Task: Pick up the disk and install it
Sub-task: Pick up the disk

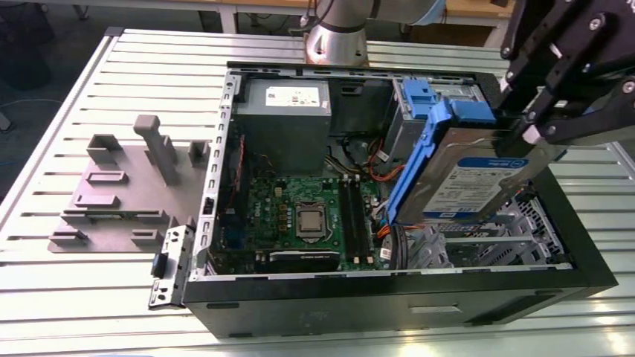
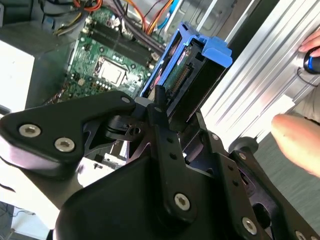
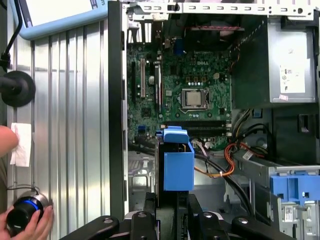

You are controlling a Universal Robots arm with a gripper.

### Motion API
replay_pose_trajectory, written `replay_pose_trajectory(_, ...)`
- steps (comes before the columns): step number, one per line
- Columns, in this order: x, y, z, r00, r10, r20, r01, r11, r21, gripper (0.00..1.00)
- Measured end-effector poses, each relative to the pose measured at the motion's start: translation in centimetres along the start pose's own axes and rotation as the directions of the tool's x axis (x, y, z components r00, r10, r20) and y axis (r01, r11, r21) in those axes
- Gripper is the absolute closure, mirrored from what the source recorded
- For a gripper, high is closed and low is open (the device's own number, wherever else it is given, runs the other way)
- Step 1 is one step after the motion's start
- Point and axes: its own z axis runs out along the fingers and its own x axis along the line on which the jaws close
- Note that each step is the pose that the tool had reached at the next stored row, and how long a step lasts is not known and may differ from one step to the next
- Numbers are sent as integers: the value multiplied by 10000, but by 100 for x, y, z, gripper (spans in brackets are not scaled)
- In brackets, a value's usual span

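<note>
Starting on the exterior view's left, the grey slotted holder stand sits on the ribbed metal table, at nine o'clock from the open computer case. Inside the case the green motherboard lies flat. At three o'clock from it the disk hangs in the air, tilted, with its labelled face towards the camera. Its blue carrier bracket runs along the edge nearest the board. The disk is over the case's drive-bay side, at about six o'clock from the blue-handled drive carrier on the metal cage.

Further right, the gripper has its fingers closed on the disk's end at two o'clock, clamping across its thickness.

As for handling, the disk looks dense and rigid (a metal body, so probably heavy for its size). It is likely sensitive to knocks. Its bare metal faces seem smooth enough to slip, and the plastic bracket would probably flex. The metal body is therefore the sounder place to grip. Held by one end as it is, the long body acts as a lever and could pivot between the fingers.
</note>
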Motion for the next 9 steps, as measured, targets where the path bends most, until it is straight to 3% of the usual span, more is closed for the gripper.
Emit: replay_pose_trajectory(9, -8, -252, -4, 10000, -1, -1, 1, 10000, -1, 65)
